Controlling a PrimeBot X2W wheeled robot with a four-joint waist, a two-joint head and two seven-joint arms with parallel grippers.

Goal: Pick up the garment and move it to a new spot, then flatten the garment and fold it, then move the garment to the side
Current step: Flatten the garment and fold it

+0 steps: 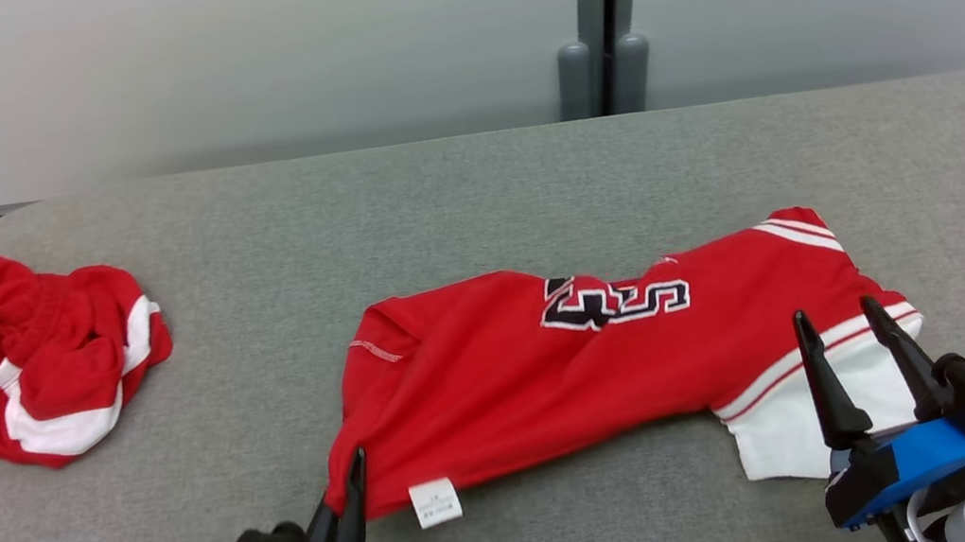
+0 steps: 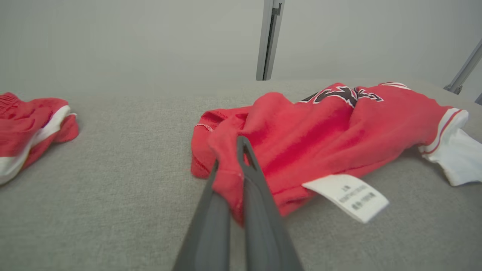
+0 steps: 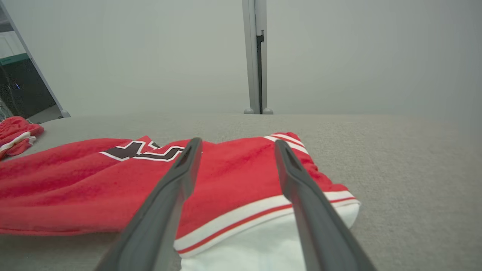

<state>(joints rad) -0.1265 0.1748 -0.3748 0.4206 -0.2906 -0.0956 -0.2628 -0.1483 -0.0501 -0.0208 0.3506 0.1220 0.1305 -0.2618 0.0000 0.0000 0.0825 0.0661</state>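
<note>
Red white-trimmed fabric jersey (image 1: 555, 375) lies mid-frame. Left gripper (image 1: 357, 467), lower left, pinches its corner; right gripper (image 1: 835, 314), lower right, gapes empty, apparently over the white hem (image 1: 786, 446): clamp there, then stretch evenly.

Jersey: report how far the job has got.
Done so far, it seems: the jersey lies in the middle of the table, roughly spread but wrinkled. In hand: the left gripper is shut on its near corner; the right gripper hangs open over the white hem. Left: finish flattening, fold, move aside.
</note>
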